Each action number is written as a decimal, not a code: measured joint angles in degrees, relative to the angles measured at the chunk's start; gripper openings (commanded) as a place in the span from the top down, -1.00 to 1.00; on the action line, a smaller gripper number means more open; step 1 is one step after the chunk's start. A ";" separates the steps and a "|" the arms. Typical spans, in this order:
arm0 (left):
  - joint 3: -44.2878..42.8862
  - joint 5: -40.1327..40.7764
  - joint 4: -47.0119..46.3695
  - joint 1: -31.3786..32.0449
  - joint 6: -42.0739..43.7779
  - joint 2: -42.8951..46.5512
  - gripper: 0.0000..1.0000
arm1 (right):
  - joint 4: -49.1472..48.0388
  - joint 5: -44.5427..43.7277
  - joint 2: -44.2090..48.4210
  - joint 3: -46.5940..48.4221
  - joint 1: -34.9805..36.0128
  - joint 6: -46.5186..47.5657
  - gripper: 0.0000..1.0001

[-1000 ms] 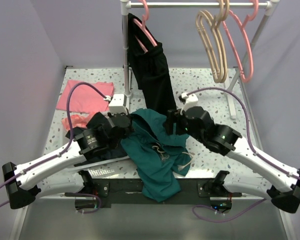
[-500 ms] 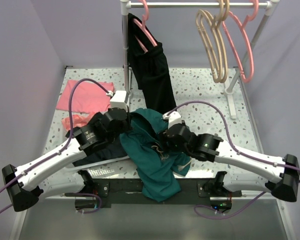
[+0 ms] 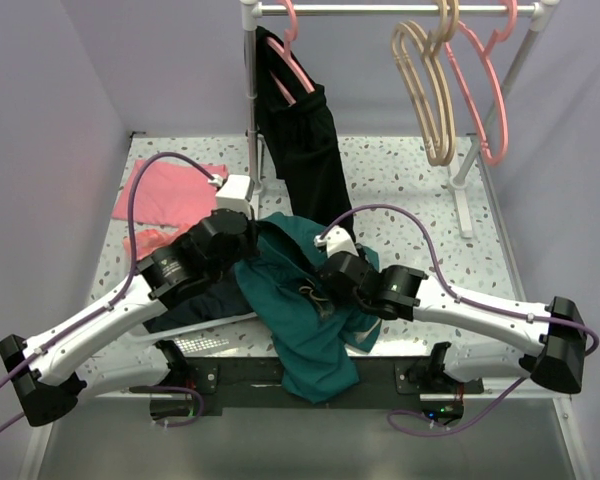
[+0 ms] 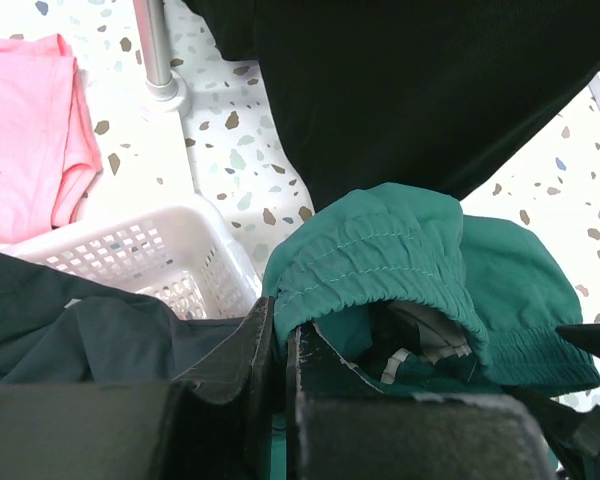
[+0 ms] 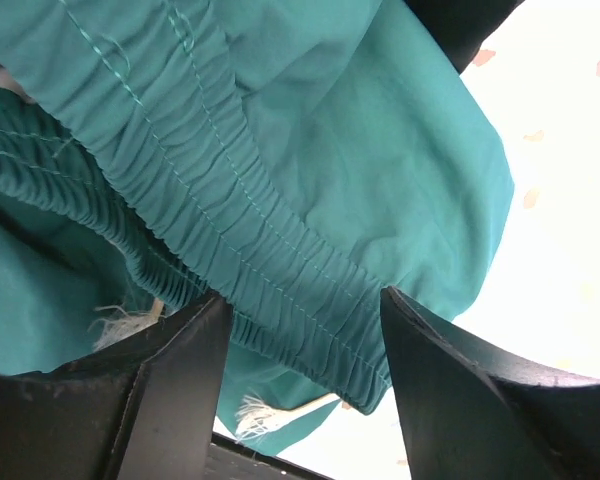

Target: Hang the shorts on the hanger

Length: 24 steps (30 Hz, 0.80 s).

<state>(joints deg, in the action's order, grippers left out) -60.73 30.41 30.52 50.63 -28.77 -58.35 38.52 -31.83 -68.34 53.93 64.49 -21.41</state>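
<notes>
The teal-green shorts [image 3: 305,320] lie bunched over the front of a white basket and hang down past the table's near edge. My left gripper [image 3: 248,262] is shut on their elastic waistband [image 4: 365,262]. My right gripper [image 3: 330,282] is open, its jaws wide apart on either side of another stretch of waistband [image 5: 270,260]; the frayed pale drawstring [image 5: 255,412] hangs below it. The tan hanger [image 3: 427,90] hangs on the rail at the back right, far from both grippers.
A long black garment [image 3: 302,140] hangs on a pink hanger from the rack post [image 3: 251,110]. More pink hangers [image 3: 485,85] hang beside the tan one. Pink cloths [image 3: 170,195] lie at the left. A white basket [image 4: 150,250] with dark clothes sits under my left arm.
My right arm moved down, and its open gripper now straddles the shorts' waistband. My left gripper stayed shut on the shorts and shifted slightly.
</notes>
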 measured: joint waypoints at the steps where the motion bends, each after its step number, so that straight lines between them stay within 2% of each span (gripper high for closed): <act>1: -0.22 -0.11 0.20 0.00 0.15 0.02 1.00 | 0.04 0.02 -0.28 0.09 0.02 0.11 -0.18; 12: -2.49 -0.44 2.03 -0.76 2.38 0.11 1.00 | 1.44 -0.96 -1.09 0.39 0.13 0.70 -0.22; 15: -3.39 -0.90 2.27 -0.76 3.08 0.37 1.00 | 2.58 -5.27 -1.86 0.55 0.22 -0.96 0.27; 16: -3.67 -1.14 2.34 -0.76 3.26 0.52 1.00 | 3.89 -7.04 -2.45 1.07 0.22 -1.86 0.64; 18: -4.70 -1.97 2.58 -0.76 4.26 0.85 1.00 | 7.28 -10.91 -3.98 3.32 -0.09 -4.11 0.91; 19: -5.09 -2.27 2.62 -0.76 4.59 1.01 1.00 | 9.14 -12.79 -4.48 4.92 -0.44 -5.25 1.00; 24: -9.35 -5.44 3.30 -0.92 7.54 1.09 1.00 | 16.87 -19.43 -2.27 17.73 -2.75 -7.85 1.00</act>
<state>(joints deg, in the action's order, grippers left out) -70.08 24.97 33.82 49.71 -21.23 -57.25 55.40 -51.27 -70.61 71.66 61.73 -29.26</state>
